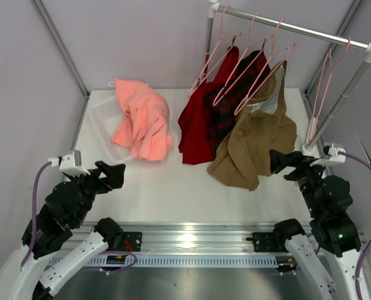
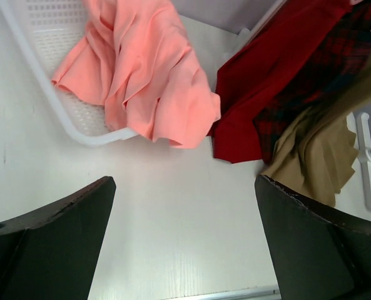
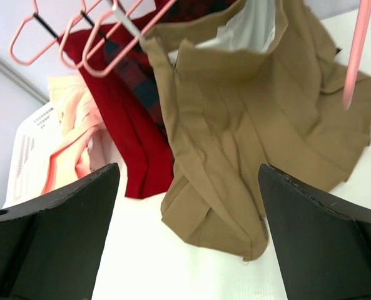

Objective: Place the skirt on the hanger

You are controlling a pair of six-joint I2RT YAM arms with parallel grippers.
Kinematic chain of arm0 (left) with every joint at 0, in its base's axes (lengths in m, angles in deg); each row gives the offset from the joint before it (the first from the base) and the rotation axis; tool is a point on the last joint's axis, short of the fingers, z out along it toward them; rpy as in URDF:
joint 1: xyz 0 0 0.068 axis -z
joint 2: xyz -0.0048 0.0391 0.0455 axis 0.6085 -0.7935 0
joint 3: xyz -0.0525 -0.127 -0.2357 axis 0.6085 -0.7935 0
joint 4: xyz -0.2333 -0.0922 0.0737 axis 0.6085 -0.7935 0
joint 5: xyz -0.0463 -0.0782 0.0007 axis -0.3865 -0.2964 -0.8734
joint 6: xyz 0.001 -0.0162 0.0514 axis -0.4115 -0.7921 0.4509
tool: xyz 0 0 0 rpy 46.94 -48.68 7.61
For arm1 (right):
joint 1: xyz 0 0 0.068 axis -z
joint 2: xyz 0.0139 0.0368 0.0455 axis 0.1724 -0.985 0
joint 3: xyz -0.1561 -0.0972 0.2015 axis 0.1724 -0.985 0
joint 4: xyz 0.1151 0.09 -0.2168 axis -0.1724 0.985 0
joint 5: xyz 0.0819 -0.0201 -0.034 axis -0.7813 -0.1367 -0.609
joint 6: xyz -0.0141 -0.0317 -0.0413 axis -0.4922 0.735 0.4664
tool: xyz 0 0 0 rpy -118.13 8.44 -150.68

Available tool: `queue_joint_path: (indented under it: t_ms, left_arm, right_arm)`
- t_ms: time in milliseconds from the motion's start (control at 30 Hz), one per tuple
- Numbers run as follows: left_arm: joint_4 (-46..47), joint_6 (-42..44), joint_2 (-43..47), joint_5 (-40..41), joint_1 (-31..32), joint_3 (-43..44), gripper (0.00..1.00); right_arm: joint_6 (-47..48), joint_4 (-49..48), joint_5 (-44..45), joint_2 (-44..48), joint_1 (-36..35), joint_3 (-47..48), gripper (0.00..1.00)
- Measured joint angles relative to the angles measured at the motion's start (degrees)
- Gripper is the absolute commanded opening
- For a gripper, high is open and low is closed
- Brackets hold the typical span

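The khaki skirt (image 1: 254, 144) hangs with its waist up at a pink hanger (image 1: 263, 75) on the rail, and its lower folds rest on the white table. The right wrist view shows the skirt (image 3: 248, 125) close ahead, its white lining showing at the top, under the pink hanger (image 3: 132, 28). My right gripper (image 1: 279, 161) is open just right of the skirt's hem, with nothing between its fingers (image 3: 188, 169). My left gripper (image 1: 113, 175) stands open over bare table at the near left (image 2: 184, 184). From there the skirt (image 2: 323, 150) lies far right.
A salmon-pink garment (image 1: 141, 122) spills out of a white basket (image 1: 104, 115) at the back left. A red garment (image 1: 201, 119) and a plaid one (image 1: 235, 94) hang left of the skirt. The metal rail (image 1: 291, 28) holds a bare pink hanger (image 1: 326, 81) beside its right post (image 1: 341, 100).
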Motion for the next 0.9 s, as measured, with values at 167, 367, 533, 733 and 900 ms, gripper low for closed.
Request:
queue_joint_path:
  t_ms: [167,367,533,733,900]
  left_arm:
    - [-0.1,-2.9,10.0,2.5,0.0,-8.7,0.99]
    - [-0.3,-3.6,12.8,3.1,0.0,-10.5,0.99]
    - [0.1,-3.5,12.3,3.1,0.0,-10.5,0.99]
    - [0.4,-3.4,8.9,2.9,0.0,-10.5,0.99]
    - [0.6,-3.3,8.0,2.4,0.0,-10.5,0.99]
  right_arm:
    - [-2.5,-1.6,-2.7,6.0,0.0,-6.1,0.99]
    - [-5.5,-2.6,-4.9,7.4,0.0,-10.8,1.0]
    - [-6.0,-3.0,-5.7,7.4,0.0,-11.4,0.99]
    - [-6.0,-3.4,-6.3,7.4,0.0,-11.4,0.99]
    - [-5.7,-4.3,-6.6,6.7,0.1,-11.4,0.99]
